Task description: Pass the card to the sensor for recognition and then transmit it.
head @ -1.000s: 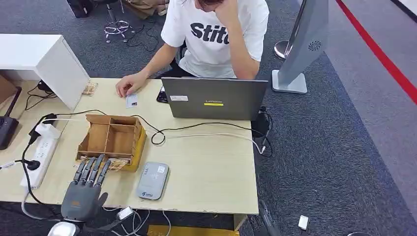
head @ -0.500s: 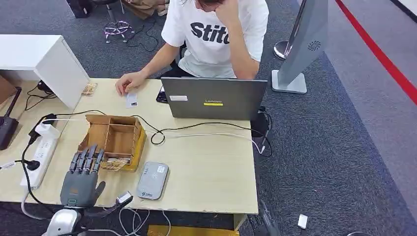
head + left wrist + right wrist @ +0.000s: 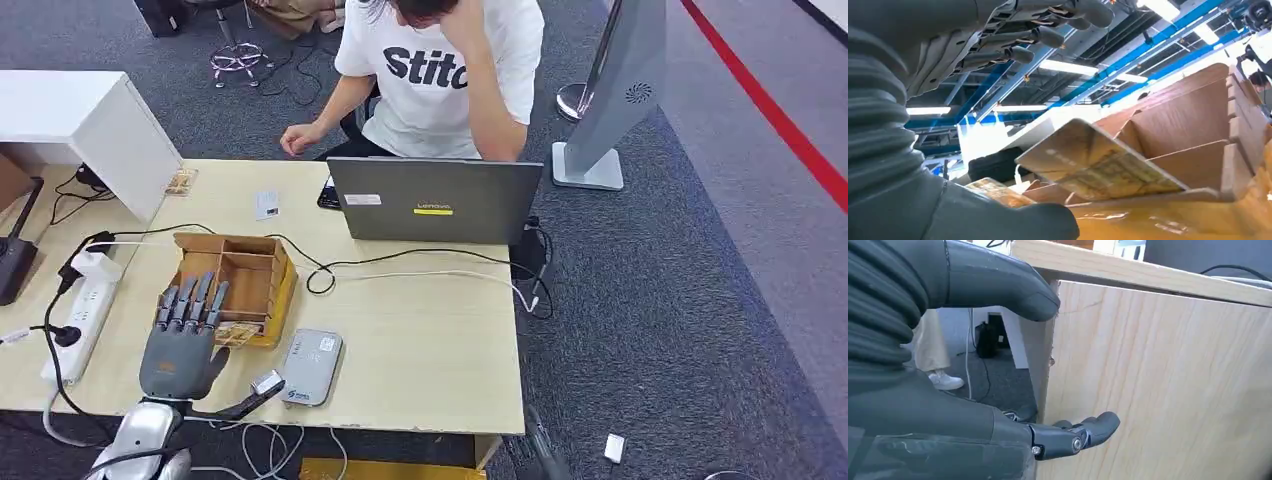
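Note:
A patterned card (image 3: 238, 335) leans in the front slot of the open wooden box (image 3: 228, 275). My left hand (image 3: 182, 345) lies flat at the box's near left corner, fingers stretched out over the slot beside the card. In the left wrist view the card (image 3: 1098, 165) stands between the fingers (image 3: 1038, 35) and the thumb (image 3: 998, 220), untouched by either. The grey sensor (image 3: 310, 367) lies just right of the hand. A white card (image 3: 267, 205) rests at the far side of the table. My right hand (image 3: 948, 390) hangs beside the table's wooden side panel (image 3: 1158, 380), holding nothing.
A person (image 3: 440, 70) sits behind a grey laptop (image 3: 435, 200), one hand (image 3: 297, 138) raised off the table. A white power strip (image 3: 82, 310) and cables lie left of the box. A white cabinet (image 3: 90, 120) stands at the far left.
My left hand has moved forward and right, up to the box's front slot. The person's hand has lifted off the white card and drawn back from the table.

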